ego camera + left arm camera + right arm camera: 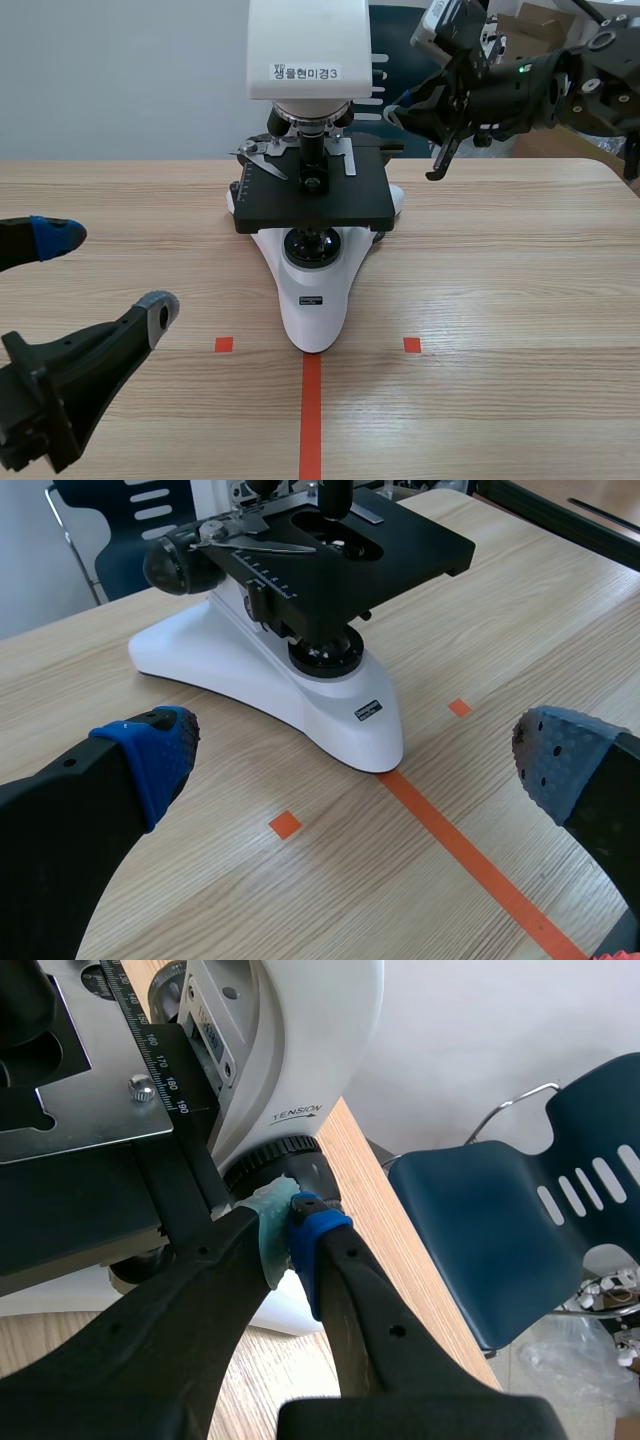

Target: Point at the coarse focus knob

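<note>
A white microscope (312, 290) with a black stage (313, 195) stands mid-table. In the right wrist view its black ribbed coarse focus knob (288, 1160) sits on the side of the white arm under the word TENSION. My right gripper (291, 1222) is shut, its pads pressed together with the tips at that knob. The scene view shows the right gripper (402, 103) raised behind the stage's right side. My left gripper (350, 755) hangs open low over the near left of the table, short of the microscope base (340, 720). A matching knob (180, 565) shows on the microscope's other side.
A blue chair (540, 1230) stands beyond the table's far edge (400, 1230), behind the microscope. Orange-red tape marks (311, 410) run along the near table. Boxes and clutter (560, 60) sit at the back right.
</note>
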`<state>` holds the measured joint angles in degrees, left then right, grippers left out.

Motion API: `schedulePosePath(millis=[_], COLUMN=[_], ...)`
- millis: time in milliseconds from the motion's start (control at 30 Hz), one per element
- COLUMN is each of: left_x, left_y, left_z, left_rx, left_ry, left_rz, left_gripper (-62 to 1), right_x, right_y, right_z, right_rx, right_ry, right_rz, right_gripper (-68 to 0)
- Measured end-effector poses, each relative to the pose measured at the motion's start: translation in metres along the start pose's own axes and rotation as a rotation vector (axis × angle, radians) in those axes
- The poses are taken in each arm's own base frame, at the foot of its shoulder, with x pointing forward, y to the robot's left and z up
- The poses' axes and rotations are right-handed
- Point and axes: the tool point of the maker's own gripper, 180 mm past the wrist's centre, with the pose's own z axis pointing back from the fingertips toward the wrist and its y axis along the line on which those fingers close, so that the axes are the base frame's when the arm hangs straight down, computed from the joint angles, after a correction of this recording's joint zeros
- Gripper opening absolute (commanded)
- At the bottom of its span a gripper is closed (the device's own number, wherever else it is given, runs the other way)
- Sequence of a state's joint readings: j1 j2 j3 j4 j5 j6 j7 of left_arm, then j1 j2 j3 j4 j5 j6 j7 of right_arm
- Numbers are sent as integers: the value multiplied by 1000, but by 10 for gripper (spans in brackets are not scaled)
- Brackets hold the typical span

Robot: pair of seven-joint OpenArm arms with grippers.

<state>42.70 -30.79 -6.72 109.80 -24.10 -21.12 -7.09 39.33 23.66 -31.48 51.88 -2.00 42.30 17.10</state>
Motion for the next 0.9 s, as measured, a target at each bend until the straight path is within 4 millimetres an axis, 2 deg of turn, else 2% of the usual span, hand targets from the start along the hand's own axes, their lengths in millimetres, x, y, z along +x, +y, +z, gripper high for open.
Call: schedulePosePath(millis=[900], left_x=[0], left_y=[0], left_z=[0], left_rx=[0], left_ry=[0], left_rz=[0], left_gripper=[14], right_x=[-4], right_y=[0], right_z=[0], right_rx=[0], right_ry=[19], right_rz=[0], right_gripper=[-668])
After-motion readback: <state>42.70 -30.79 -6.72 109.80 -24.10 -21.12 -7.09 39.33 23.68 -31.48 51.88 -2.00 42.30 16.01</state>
